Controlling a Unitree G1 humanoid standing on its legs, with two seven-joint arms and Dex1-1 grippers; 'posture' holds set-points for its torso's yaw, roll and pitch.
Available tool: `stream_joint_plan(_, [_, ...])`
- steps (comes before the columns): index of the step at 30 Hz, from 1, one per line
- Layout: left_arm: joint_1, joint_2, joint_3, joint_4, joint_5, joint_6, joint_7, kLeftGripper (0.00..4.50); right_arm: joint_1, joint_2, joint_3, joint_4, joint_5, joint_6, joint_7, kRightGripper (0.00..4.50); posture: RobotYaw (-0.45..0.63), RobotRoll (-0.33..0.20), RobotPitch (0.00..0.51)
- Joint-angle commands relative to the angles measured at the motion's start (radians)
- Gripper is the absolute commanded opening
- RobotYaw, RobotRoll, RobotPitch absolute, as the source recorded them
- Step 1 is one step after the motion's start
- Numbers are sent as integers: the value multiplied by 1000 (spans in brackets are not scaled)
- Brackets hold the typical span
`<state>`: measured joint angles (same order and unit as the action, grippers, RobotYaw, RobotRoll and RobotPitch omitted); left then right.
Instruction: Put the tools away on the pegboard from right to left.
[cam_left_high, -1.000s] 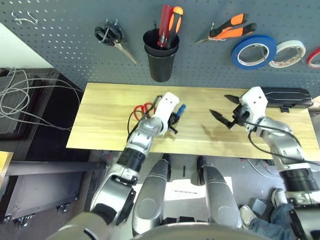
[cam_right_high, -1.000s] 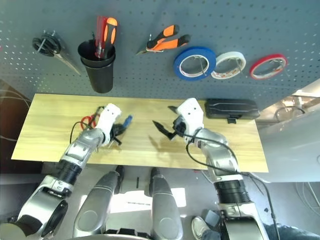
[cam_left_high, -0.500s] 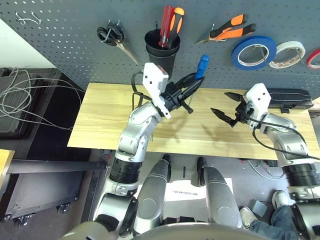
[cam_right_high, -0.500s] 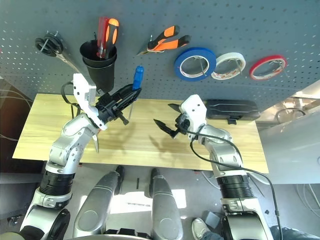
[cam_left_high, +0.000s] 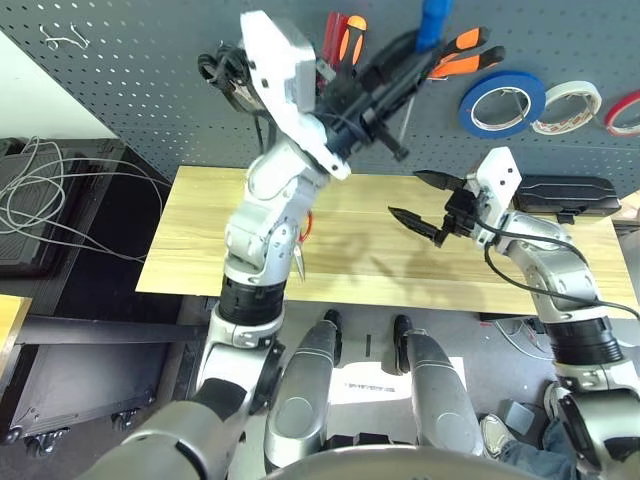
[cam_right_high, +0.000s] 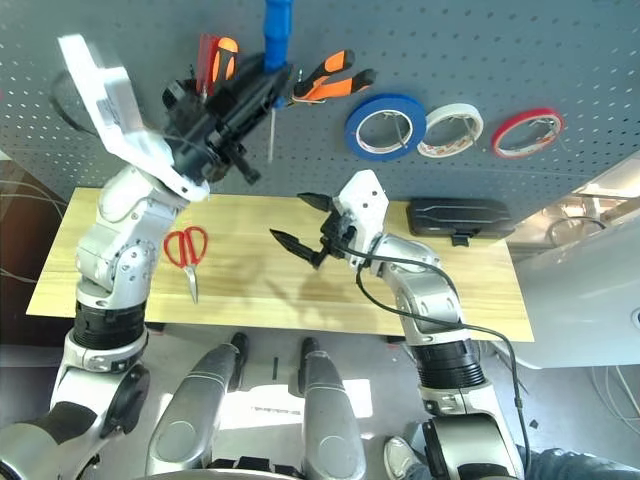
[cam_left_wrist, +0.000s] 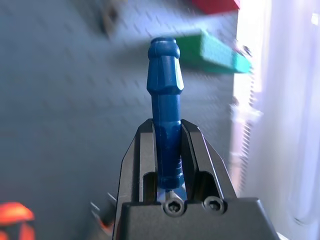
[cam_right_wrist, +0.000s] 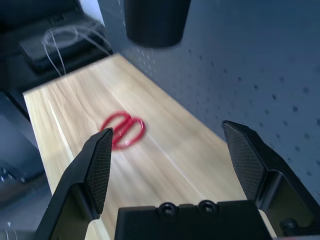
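Since a second ago your left gripper (cam_right_high: 262, 92) has been lifting the blue screwdriver (cam_right_high: 276, 28) off the table (cam_left_high: 200, 230) to the pegboard (cam_left_high: 130, 90). You are clamping its handle, shaft hanging down. The black cup (cam_right_wrist: 156, 20) is sitting just left of it. Your right gripper (cam_left_high: 420, 198) is hanging spread wide, empty. Red scissors (cam_right_high: 185, 250) are lying below.

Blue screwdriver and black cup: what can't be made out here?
- Blue-handled screwdriver: handle top cut off by the right eye view's upper edge; lower handle hidden between the left gripper's fingers.
- Black cup: hidden behind the left arm in both eye views; rim cut off in the right wrist view.
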<state>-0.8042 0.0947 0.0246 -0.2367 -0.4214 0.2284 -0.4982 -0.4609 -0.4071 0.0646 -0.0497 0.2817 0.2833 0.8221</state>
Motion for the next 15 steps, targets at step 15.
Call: stream_joint_plan(15, [-61,84,68,268,117,-184,88,559,-67,70,10,-76,64,44,-23,4500,109,0,319])
